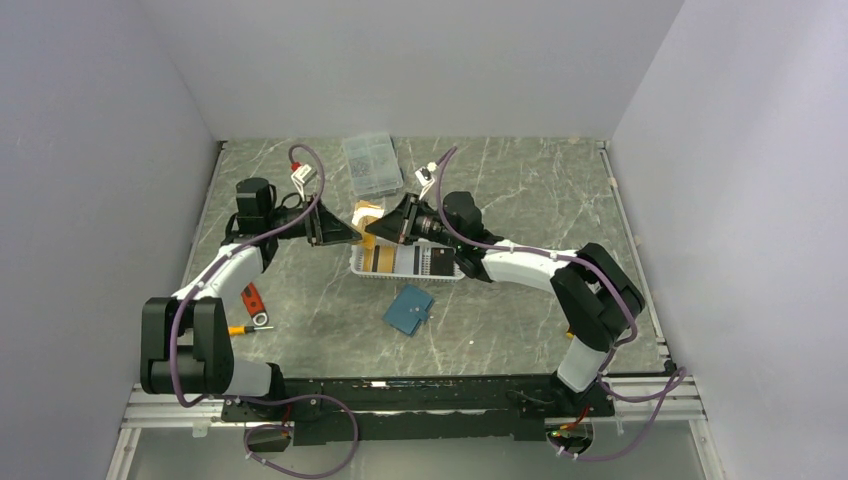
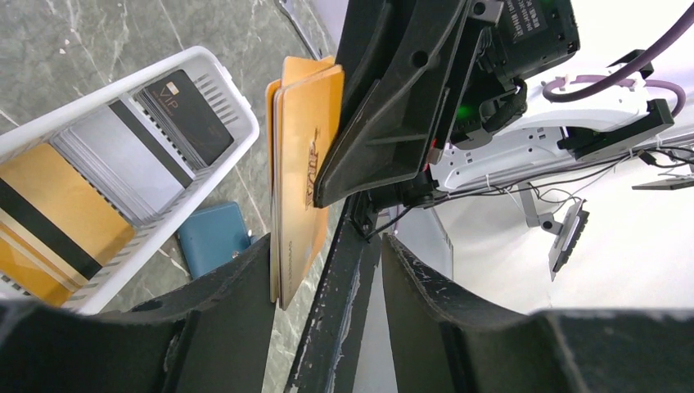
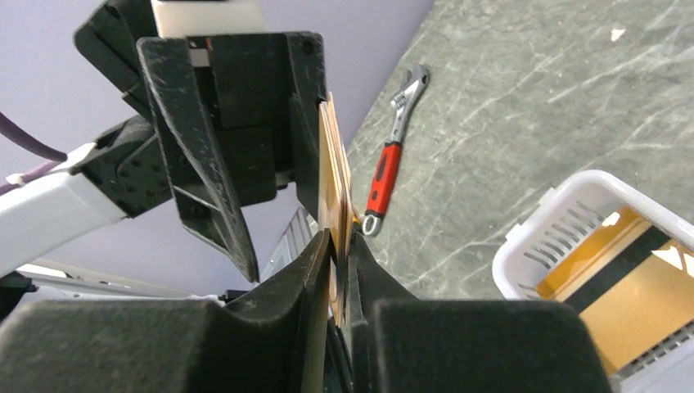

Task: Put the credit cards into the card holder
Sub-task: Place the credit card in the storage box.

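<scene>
HANDOVER IN MID-AIR: Above a white slatted plastic basket (image 1: pixel 357 268) on the grey marbled bench (image 1: pixel 520 330), the right gripper (image 3: pixel 335 246) pinches a small stack of thin credit cards, yellow-gold on the outside, held on edge and face to face. The left gripper (image 2: pixel 327 246) stands open around their free end, one finger (image 2: pixel 221 303) against the stack and the other apart from it. More cards, gold-striped, pale grey and black, lie in the basket. The small teal-blue folding card holder (image 1: pixel 408 310) lies closed and untouched on the bench, just on the near side of the basket. The risk here appears to be timing. Should the right gripper let go before the left has closed, the stack could drop into the basket or fan apart. A lopsided squeeze could also bend them.
</scene>
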Motion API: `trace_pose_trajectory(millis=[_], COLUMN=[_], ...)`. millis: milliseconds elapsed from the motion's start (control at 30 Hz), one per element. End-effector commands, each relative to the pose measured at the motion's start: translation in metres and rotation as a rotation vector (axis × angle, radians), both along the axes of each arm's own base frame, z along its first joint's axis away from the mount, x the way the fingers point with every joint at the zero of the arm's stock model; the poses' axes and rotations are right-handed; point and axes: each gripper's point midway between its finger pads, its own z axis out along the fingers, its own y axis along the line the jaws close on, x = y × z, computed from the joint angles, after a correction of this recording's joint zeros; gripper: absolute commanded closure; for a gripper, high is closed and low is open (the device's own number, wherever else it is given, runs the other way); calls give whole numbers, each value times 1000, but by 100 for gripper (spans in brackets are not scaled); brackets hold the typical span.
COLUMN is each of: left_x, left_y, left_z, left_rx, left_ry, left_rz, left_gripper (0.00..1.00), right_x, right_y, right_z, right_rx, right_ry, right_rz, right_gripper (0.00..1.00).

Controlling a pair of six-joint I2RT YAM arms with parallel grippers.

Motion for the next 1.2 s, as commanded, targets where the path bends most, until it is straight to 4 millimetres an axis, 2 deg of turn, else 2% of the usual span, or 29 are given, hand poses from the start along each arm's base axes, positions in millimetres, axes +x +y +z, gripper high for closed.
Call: trace_pose_trajectory(millis=[0,233,500,633,800,1000,1167], left_x=[1,2,4,8,21,22,20], left_y=[1,1,2,2,13,14,14], left_z=[30,29,23,16,5,6,-2], left_rx=[-29,-36,-33,-32,-27,-33,-24], left_ry=[-122,-118,-106,-95,-75,-77,-76], left_rz=[-48,-51,-56,-54,-19,-14,-17], left_gripper=[48,49,52,60,72,74,74], right_x=[-8,-8,-9,-9,-9,-12,-10], right_y=[0,-1,-2,-5,-9,-12,-12], right_z=[-33,-38,-39,-38,-34,-38,-37], right_rx=[-114,-132,-121,-102,-85,-74,-68], right_ry=[29,40,58,65,65,80,81], right_rz=[19,10,12,14,15,20,19], right_gripper=[84,77,76,77,78,78,79])
